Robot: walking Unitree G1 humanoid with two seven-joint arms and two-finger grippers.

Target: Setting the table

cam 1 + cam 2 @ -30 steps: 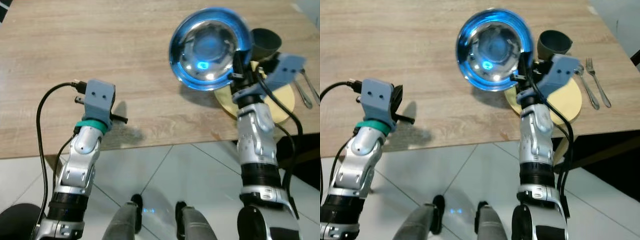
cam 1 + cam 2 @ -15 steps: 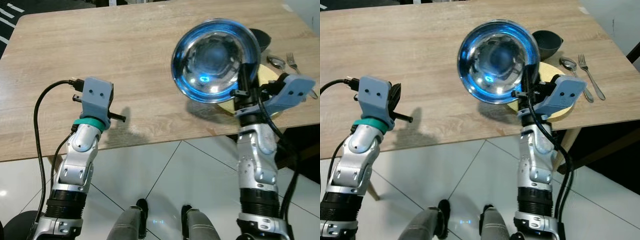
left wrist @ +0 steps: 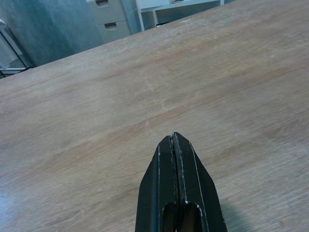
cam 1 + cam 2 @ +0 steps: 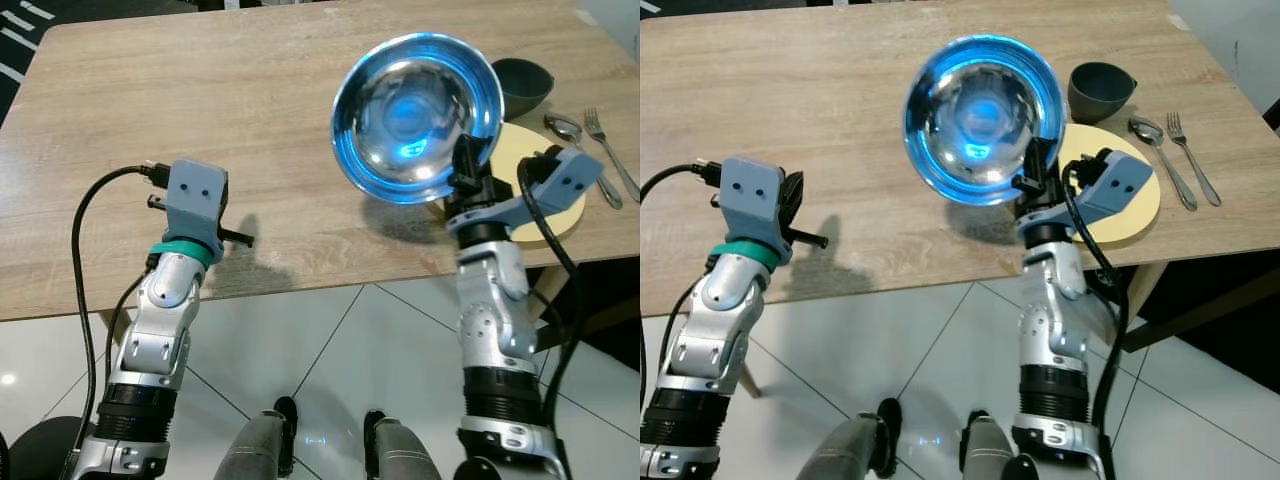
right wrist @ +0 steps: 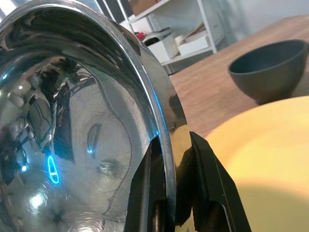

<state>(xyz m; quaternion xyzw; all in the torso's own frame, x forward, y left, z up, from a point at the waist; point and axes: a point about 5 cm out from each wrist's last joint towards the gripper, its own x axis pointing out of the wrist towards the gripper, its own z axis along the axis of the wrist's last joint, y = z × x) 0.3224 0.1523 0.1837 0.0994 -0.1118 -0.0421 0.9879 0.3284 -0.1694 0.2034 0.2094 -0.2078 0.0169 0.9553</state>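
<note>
The right gripper (image 5: 178, 193) is clamped on the rim of the steel bowl (image 4: 415, 115), holding it tilted in the air above the bench (image 4: 200, 120), just at ten o'clock of the yellow plate (image 4: 1135, 210). The left gripper (image 3: 176, 150) hovers with fingers together over bare wood (idle, by the look of it). To place well, level the bowl before lowering, keep clear of the dark bowl (image 4: 1100, 90), spoon (image 4: 1160, 155) and fork (image 4: 1195, 155), and release only once it sits flat.
</note>
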